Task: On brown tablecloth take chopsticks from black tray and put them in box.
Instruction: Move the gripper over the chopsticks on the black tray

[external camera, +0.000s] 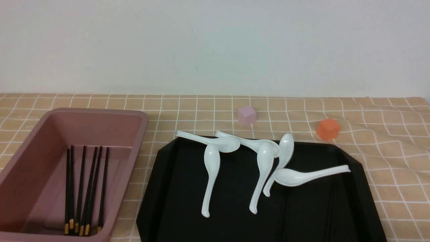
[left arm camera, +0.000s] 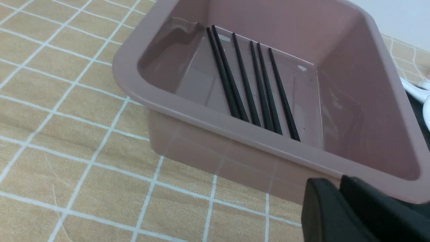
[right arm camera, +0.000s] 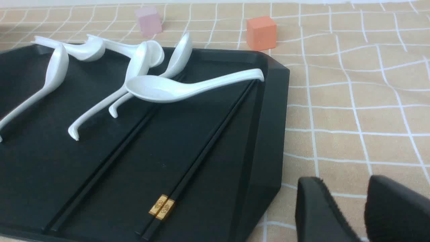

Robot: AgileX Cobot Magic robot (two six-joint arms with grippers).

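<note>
Six chopsticks [external camera: 80, 188] lie side by side on the floor of the box [external camera: 100, 111], which sits at the lower left of the front view on the brown tablecloth [external camera: 386, 188]. Their gold-banded ends point toward the bottom edge. My left gripper [left arm camera: 340, 183] hangs just outside the box's near rim, its black fingers pressed together with nothing between them.

Moving right, the black tray [external camera: 302, 215] fills the lower middle, just beside the box. Six white spoons [external camera: 212, 158] are scattered across its far half, several overlapping. My right wrist camera shows a gold-banded pair [right arm camera: 162, 206] lying on the tray near its right rim, one end running under a spoon handle. Another black stick [right arm camera: 104, 169] lies beside them; whether it is one or two I cannot tell.

Beyond the tray stand a pink cube [external camera: 247, 115] and, further right, an orange cube [external camera: 328, 129]. My right gripper [right arm camera: 346, 183] hovers over the cloth just off the tray's corner, fingers apart and empty.
</note>
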